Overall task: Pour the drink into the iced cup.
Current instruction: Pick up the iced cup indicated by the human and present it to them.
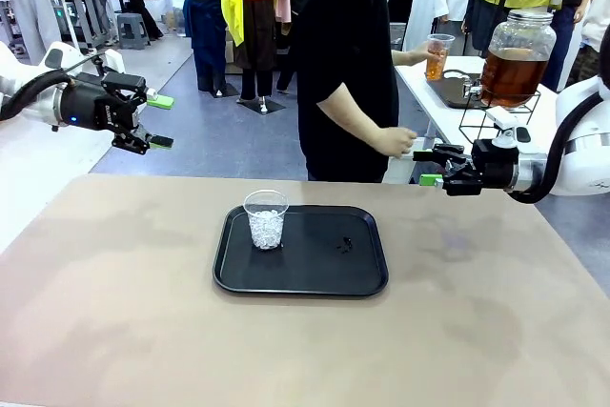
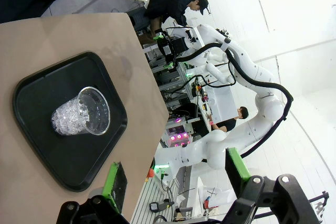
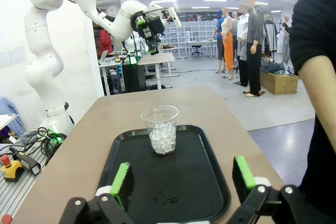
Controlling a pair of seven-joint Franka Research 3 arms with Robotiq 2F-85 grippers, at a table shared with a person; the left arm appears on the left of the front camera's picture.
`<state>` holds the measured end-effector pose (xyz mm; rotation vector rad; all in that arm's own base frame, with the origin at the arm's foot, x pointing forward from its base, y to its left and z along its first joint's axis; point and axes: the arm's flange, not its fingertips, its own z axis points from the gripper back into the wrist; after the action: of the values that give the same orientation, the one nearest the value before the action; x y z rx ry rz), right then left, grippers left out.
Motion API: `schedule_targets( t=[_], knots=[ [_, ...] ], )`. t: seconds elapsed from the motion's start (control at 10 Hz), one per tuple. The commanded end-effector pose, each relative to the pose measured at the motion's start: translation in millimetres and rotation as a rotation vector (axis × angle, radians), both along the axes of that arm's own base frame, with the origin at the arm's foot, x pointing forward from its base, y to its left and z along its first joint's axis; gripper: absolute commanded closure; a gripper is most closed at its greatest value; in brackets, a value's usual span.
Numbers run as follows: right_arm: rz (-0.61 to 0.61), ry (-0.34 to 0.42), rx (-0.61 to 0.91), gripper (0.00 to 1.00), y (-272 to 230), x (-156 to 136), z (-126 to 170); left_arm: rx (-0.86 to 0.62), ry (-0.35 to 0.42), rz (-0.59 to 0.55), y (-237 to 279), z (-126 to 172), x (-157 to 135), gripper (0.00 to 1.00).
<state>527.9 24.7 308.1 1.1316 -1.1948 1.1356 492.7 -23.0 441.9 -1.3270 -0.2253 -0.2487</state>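
Tan and bare, our table stretches across to a busy workshop floor where a person in black stands at the far edge. Starting at the left, we see the left gripper hanging in the air by the table's far left corner, its green-padded fingers spread wide with nothing between them. Moving inward, a black tray lies at the middle of the table. The cup, clear plastic and about half full of ice, stands upright in the tray's far left part; we see no drink in it.

Past the tray, one hand of the person reaches down toward the far right corner, just beside the right gripper; we cannot tell whether they touch. That gripper hovers above the far right corner, jaws apart and holding nothing.

The person's other hand holds a glass of the amber drink up over a side table beyond the far right corner. More drink fills most of a lidded jar on a wire stand there.
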Motion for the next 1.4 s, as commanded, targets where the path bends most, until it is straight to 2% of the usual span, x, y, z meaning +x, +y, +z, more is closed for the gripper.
schedule_targets(
  t=[0.0, 1.3],
  knots=[
    [0.002, -0.003, 0.0, 0.0, -0.1, 4.0, 2.9, -0.001, -0.01, -0.002, -0.4, 1.6, -0.3, 0.0],
    [0.002, -0.003, 0.0, 0.0, -0.1, 4.0, 2.9, -0.001, -0.01, -0.002, -0.4, 1.6, -0.3, 0.0]
  ],
)
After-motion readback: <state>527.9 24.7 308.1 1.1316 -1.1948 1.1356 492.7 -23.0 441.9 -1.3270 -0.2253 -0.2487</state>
